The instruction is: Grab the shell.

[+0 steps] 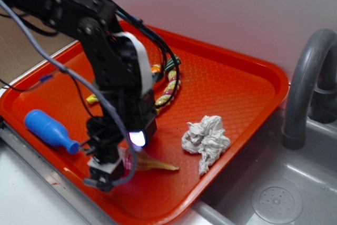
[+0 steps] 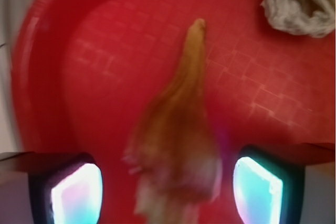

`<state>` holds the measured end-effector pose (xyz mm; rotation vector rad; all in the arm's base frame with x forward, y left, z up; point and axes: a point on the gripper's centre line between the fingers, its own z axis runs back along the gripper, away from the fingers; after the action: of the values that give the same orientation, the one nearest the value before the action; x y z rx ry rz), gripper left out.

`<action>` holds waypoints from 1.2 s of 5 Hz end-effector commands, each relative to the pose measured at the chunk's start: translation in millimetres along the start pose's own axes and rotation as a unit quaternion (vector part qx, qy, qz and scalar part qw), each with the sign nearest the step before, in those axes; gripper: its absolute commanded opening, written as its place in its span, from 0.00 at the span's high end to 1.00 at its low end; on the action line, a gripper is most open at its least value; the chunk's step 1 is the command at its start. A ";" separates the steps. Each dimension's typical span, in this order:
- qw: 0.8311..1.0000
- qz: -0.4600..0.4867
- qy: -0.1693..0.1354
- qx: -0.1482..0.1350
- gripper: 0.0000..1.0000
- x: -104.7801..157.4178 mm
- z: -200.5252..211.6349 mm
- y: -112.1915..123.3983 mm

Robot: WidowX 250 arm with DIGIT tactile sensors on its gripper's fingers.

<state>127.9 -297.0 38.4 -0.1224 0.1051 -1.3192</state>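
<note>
1. an orange-red plastic tray [image 1: 237, 72] with a raised rim and a fine gridded, waffle-like floor sits beside a grey sink [image 1: 295, 188]; a curved grey faucet [image 1: 305, 77] rises at the sink's edge.
2. in the tray lie the shell [image 1: 152, 164], a wrinkly white-grey rag ball [image 1: 206, 138], a blue bottle-shaped plastic toy [image 1: 50, 130] and a twisted multicoloured rope [image 1: 167, 85], partly hidden behind the black arm.
3. the shell lies near the tray's front rim, its knobbly wide end under the gripper [image 1: 113, 169] and its long thin pointed tail stretching out toward the rag ball, stopping short of it.
4. in the wrist view the shell [image 2: 181, 129] is blurred; it is tan to orange-brown, broad and pale at the near end, narrowing to a slim tip that points away across the tray [image 2: 105, 51].
5. the jaws stand apart: two glowing pads [image 2: 76, 195] sit at the lower corners of the wrist view with the shell's wide end in the gap between them. whether either pad touches the shell cannot be told through the blur.
6. the rag ball [image 2: 302, 3] shows at the upper right corner of the wrist view, crumpled, soft and folded, well clear of the shell's tip.
7. the blue toy is smooth, with a rounded body and a narrow neck, and lies to one side of the gripper near the tray's front rim.
</note>
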 end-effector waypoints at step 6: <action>0.951 0.294 -0.083 0.048 1.00 -55.3 127.8 28.5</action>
<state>187.6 -222.6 140.7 -0.0645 0.0038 -0.6973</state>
